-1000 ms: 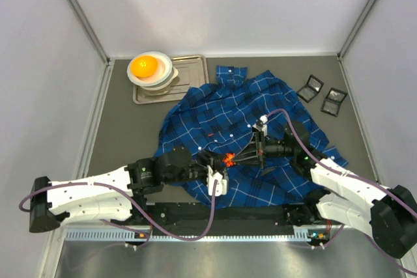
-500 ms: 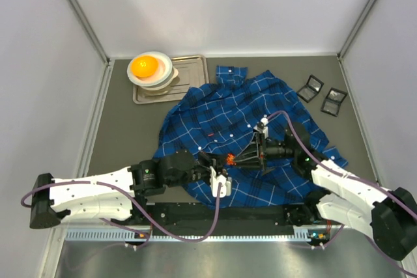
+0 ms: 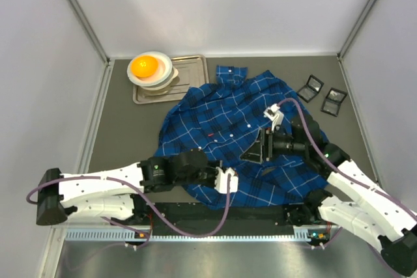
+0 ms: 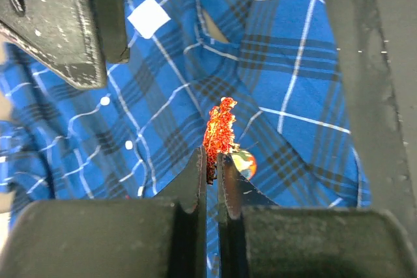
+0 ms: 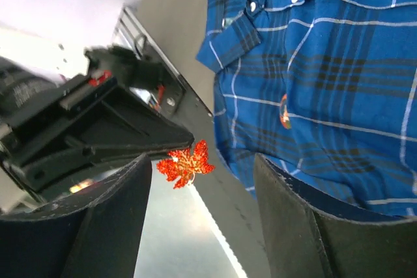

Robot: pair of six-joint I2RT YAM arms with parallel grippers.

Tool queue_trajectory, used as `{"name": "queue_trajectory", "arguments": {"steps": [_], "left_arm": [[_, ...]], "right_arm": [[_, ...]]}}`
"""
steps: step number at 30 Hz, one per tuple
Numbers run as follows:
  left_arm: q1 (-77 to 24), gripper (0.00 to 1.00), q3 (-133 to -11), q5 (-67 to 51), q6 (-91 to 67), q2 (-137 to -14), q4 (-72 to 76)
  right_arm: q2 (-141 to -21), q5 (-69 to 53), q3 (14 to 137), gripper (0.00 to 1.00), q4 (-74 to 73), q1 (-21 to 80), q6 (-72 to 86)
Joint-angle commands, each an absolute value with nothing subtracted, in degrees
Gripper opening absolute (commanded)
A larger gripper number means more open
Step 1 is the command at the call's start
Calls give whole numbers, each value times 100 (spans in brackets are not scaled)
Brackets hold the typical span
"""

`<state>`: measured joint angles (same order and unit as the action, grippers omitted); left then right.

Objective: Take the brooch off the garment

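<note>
Garment (image 3: 221, 112): dark-blue plaid, crumpled at the centre of the table (image 3: 124, 128).
Right gripper (image 3: 255, 149): fingers spread wide, holding nothing, above the garment.
Left gripper (image 4: 212, 164): fingertips pressed together, pinching the brooch.
Brooch (image 4: 220, 128): red leaf, over the garment.

Robot lab test cell: plain white panel walls (image 3: 228, 4) boxing in a grey tabletop (image 3: 117, 141), aluminium mounting rail (image 3: 247, 234) along bottom of frame, cabled white robot arms (image 3: 98, 190) bolted there
</note>
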<state>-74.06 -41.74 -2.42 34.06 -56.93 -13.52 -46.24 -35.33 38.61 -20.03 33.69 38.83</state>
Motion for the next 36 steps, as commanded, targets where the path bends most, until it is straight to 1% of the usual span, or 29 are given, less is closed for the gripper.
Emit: {"name": "queue_trajectory", "arguments": {"steps": [1,2,5,7,14,18,22,26,30,31,36], "left_arm": [[-7120,0,-4825,-1464,2673,-6064,-1766],[-7032,0,-4886,-1642,2628,-6151,-1845],[-6724,0,-5018,-2308,2435,-6196,-1863],[-6496,0,-5080,-2565,2321,-6188,-1863],[-6153,0,-5133,-3234,2110,-6222,-1881],[-5968,0,-5247,-3725,1969,-6354,-1890],[-5889,0,-5317,-3945,1872,-6504,-1898],[-5784,0,-5449,-4131,1670,-6732,-1863],[-5625,0,-5519,-4333,1486,-6890,-1828],[-5608,0,-5520,-4368,1468,-6925,-1802],[-5520,0,-5555,-4595,1293,-7049,-1714]], "right_arm": [[-4395,-2875,3964,63,-2189,3936,1910],[-4403,-2735,3955,62,-2171,4338,1785],[-4508,-2498,3885,62,-2048,4998,1433],[-4431,-2426,3684,61,-1742,5106,1485],[-4061,-2917,3006,60,-906,5106,1784],[-3964,-2751,2962,57,-862,5106,1758],[-3815,-2602,3058,55,-835,5106,1714],[-3894,-2838,3138,49,-826,5115,1635],[-3701,-2655,3094,45,-800,5124,1644],[-3604,-2593,3094,40,-800,5115,1661],[-3507,-2523,3129,34,-773,5124,1731]]}}
